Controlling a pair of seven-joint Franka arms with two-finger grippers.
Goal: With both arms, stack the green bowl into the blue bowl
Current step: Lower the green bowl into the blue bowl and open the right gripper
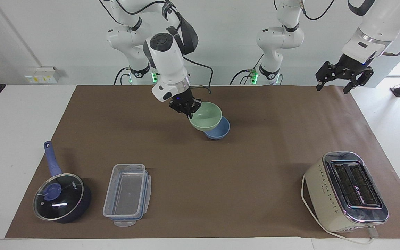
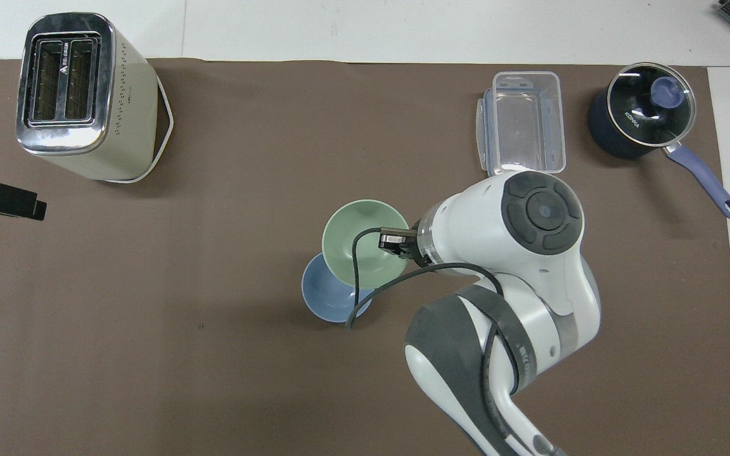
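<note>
My right gripper (image 1: 188,108) is shut on the rim of the pale green bowl (image 1: 207,118) and holds it in the air, upright and slightly tilted. The green bowl hangs partly over the blue bowl (image 1: 219,131), which sits on the brown mat in the middle of the table. In the overhead view the green bowl (image 2: 358,244) covers part of the blue bowl (image 2: 324,297), and the right gripper (image 2: 395,241) grips the rim on the right arm's side. My left gripper (image 1: 344,78) waits open in the air over the mat's edge at the left arm's end (image 2: 4,199).
A cream toaster (image 1: 346,191) stands far from the robots at the left arm's end. A clear plastic container (image 1: 127,194) and a dark blue saucepan with a glass lid (image 1: 61,198) sit far from the robots at the right arm's end.
</note>
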